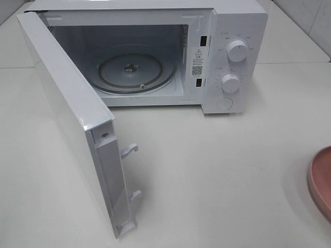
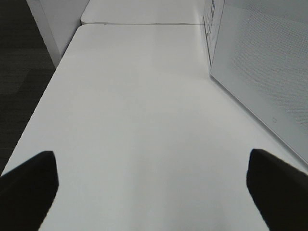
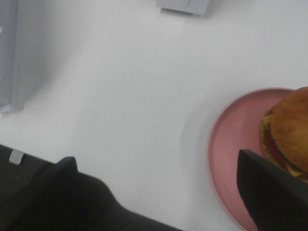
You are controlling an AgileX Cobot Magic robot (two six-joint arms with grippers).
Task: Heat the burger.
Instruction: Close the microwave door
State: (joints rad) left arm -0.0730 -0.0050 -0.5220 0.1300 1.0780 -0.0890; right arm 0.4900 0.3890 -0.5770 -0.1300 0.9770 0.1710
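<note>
— Where's the burger (image 3: 288, 127)?
— On the pink plate (image 3: 236, 144) at the tabletop's (image 1: 217, 170) right edge, well apart from the microwave (image 1: 227, 57), whose door (image 1: 67, 119) hangs open with the glass turntable (image 1: 132, 72) bare.
— And the arms?
— Left gripper (image 2: 151, 192) spread wide over bare tabletop beside the door. Right gripper (image 3: 159, 192) jaws wide too, gripping nothing, one finger (image 3: 269, 192) over the plate.

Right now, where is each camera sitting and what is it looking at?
Exterior high: up above, looking down at the white microwave with its door open and glass turntable bare; no arm shows.
Left wrist: on the left arm, looking along the table beside the door; open left gripper, dark fingers at both corners.
Right wrist: on the right arm, looking down at the burger; open right gripper empty.
Shared: the pink plate shows in the high and right wrist views.
</note>
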